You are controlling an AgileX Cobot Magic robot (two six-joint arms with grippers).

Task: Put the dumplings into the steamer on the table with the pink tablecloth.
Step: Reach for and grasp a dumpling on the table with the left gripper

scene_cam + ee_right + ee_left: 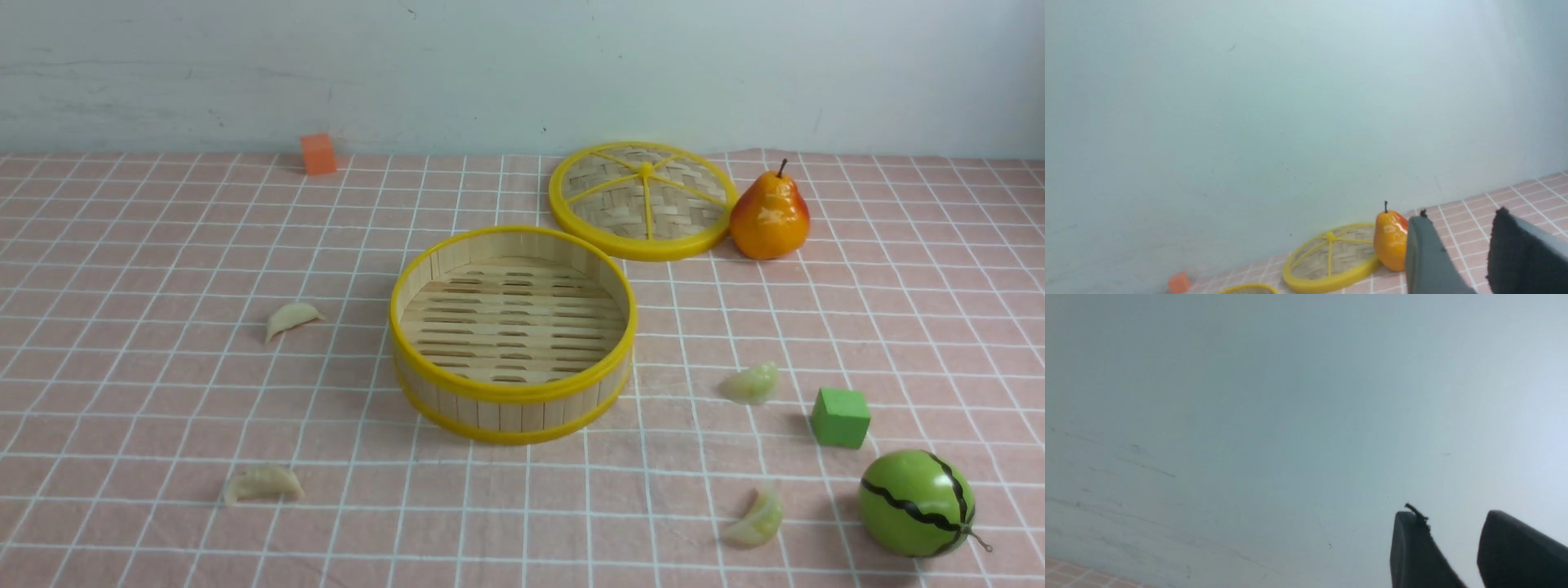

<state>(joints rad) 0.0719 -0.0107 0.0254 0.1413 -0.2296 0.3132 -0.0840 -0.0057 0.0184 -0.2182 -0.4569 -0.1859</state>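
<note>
The steamer stands empty in the middle of the pink tablecloth. Two cream-white dumplings lie to its left, one farther back and one near the front. Two pale green dumplings lie to its right, one beside it and one near the front. Neither arm shows in the front view. My left gripper is open and empty, facing the wall. My right gripper is open and empty, raised, facing the back of the table. A sliver of the steamer rim shows in the right wrist view.
The flat woven lid lies behind the steamer, with an orange pear at its right; both show in the right wrist view, lid and pear. A green cube and a small watermelon sit front right. An orange cube is at the back left.
</note>
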